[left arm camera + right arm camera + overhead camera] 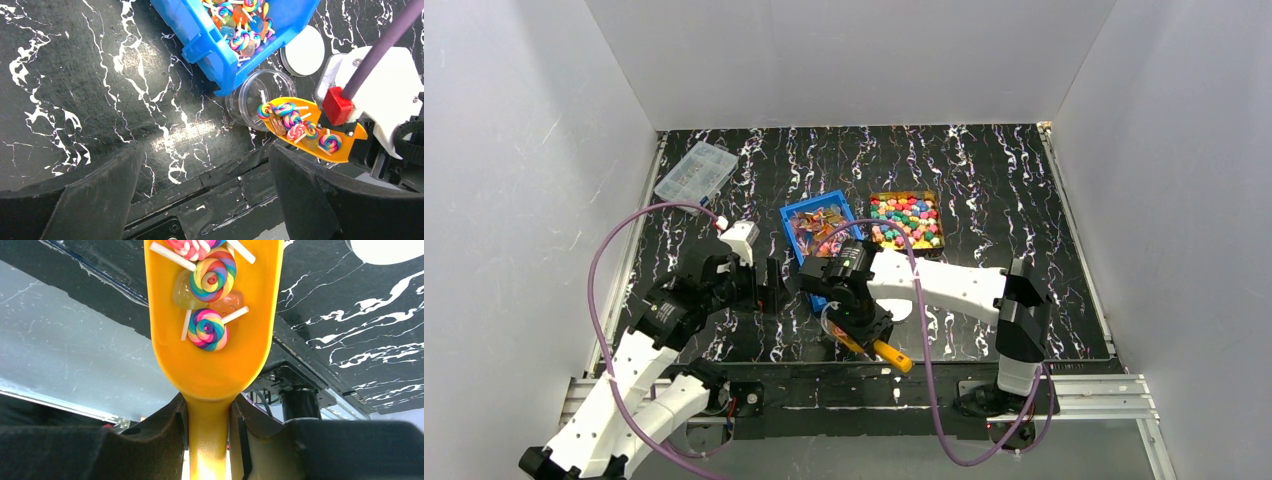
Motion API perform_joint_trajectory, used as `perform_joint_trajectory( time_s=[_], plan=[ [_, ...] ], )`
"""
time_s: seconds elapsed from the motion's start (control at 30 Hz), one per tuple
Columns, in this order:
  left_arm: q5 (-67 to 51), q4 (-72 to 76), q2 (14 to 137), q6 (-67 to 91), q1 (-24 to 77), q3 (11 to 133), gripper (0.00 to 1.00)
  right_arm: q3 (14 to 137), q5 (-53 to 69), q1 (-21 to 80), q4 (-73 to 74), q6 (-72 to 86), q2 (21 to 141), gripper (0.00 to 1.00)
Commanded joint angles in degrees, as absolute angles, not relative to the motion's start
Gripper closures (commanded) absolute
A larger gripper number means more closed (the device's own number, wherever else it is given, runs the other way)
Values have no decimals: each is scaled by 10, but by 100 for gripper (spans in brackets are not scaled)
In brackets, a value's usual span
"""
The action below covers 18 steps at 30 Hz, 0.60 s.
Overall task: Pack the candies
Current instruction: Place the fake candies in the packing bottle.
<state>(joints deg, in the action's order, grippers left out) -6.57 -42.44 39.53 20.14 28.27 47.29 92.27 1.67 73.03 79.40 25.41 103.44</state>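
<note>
My right gripper (207,435) is shut on the handle of an orange scoop (215,360). The scoop carries several rainbow swirl lollipop candies (207,330) and clear gummy pieces. In the left wrist view the scoop (345,150) has its tip over the mouth of a clear round jar (250,102), which stands against the corner of a blue bin (215,55) of more such candies. In the top view the right gripper (861,325) is in front of the bin (796,212). My left gripper (769,285) is open and empty, left of the jar; its fingers (75,200) stand wide apart.
A square tray of bright rounded candies (906,220) sits right of the blue bin. A white round lid (304,50) lies beside the jar. A clear compartment box (696,170) is at the back left. White walls enclose the black marbled table (994,180).
</note>
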Motion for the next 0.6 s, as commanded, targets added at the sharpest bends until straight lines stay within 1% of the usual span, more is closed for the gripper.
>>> perform_joint_trajectory(
  time_s=[0.0, 0.2, 0.57],
  plan=[
    [-56, -430, 383, 198, 286, 467, 2, 943, 69, 718, 815, 261, 1042, 99],
    [-50, -432, 378, 200, 298, 467, 2, 923, 112, 694, 816, 272, 1030, 99],
    [-35, -434, 373, 202, 324, 466, 2, 920, 165, 659, 816, 287, 1032, 99]
  ],
)
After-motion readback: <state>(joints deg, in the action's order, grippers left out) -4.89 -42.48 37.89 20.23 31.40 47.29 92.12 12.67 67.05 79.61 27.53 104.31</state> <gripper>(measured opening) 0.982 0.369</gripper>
